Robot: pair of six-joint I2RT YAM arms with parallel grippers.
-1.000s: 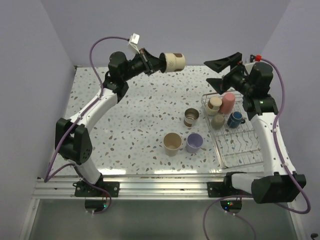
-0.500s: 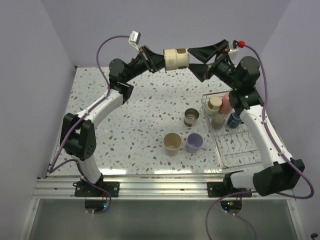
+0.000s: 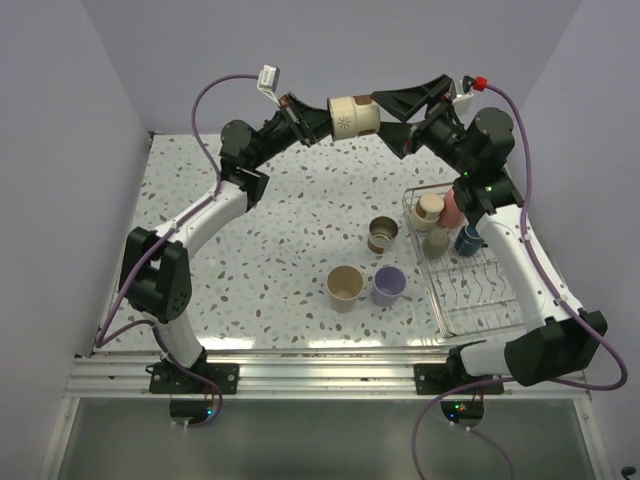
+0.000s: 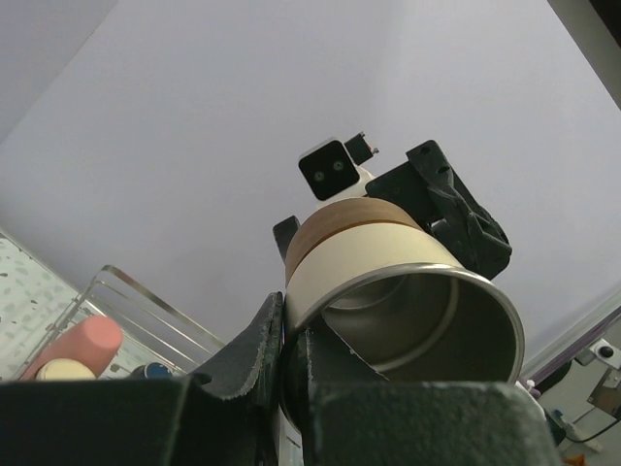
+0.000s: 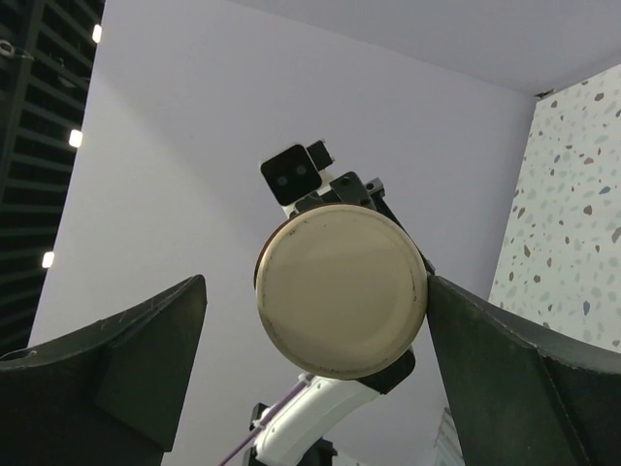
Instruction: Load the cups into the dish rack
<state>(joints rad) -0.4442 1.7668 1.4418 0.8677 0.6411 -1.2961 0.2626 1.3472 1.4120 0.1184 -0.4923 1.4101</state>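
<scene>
Cream cylindrical cup with a brown band and steel lining is held up in the air, well above the speckled white desk near its far edge. It lies sideways, mouth toward the left arm and base toward the right arm. Thin starburst print on its side in the top view. The left wrist view shows the shiny steel inside with the brown band at the base end. The right wrist view shows a flat, plain cream round bottom.

Left end effector is clenched on the cup's rim, one finger inside the mouth and one outside.

Right end effector is spread wide, its black fingers flanking the cup's base. There is a gap on one side; contact on the other side cannot be told.

Rectangular silvery wire dish rack sits on the right of the desk. Its far end holds four cups:
- tan cup
- red-pink cup
- beige cup
- small dark blue handled cup

The near part of the rack shows bare grid.

Three cups stand on the desk just left of the rack:
- shiny steel cup
- open tan cup
- lavender cup, right beside the open tan cup
</scene>
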